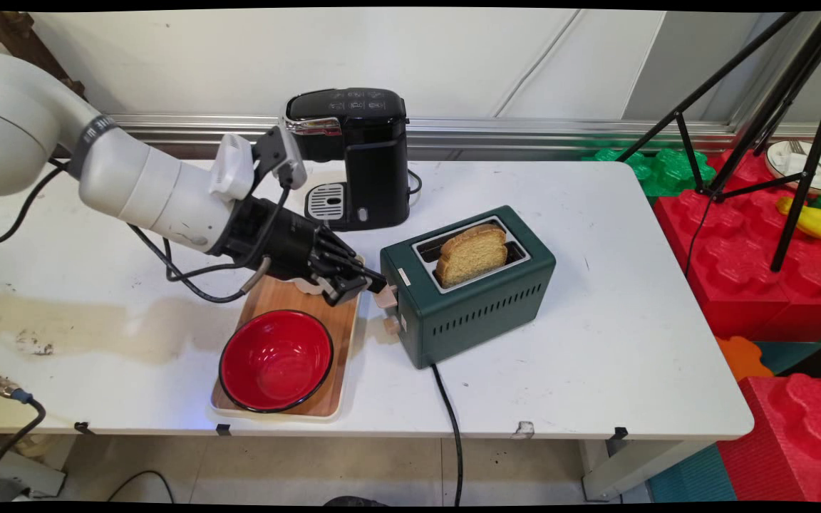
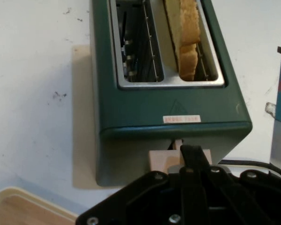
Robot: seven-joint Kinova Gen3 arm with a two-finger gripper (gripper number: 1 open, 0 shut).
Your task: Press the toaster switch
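Toaster (image 1: 478, 306) matt green metal, slots brushed steel; bowl (image 1: 276, 360) glossy red; board (image 1: 289, 299) wood grain; hand (image 2: 189, 161) black plastic.

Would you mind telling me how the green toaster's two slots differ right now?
In the dark green metal toaster, the slot with the bread holds a tan slice of bread standing on edge and poking above the rim; the empty slot shows only its bare wire guides. In the main view the filled slot is the one nearer to the camera. Both share the same silver top frame, run side by side and look alike in size.
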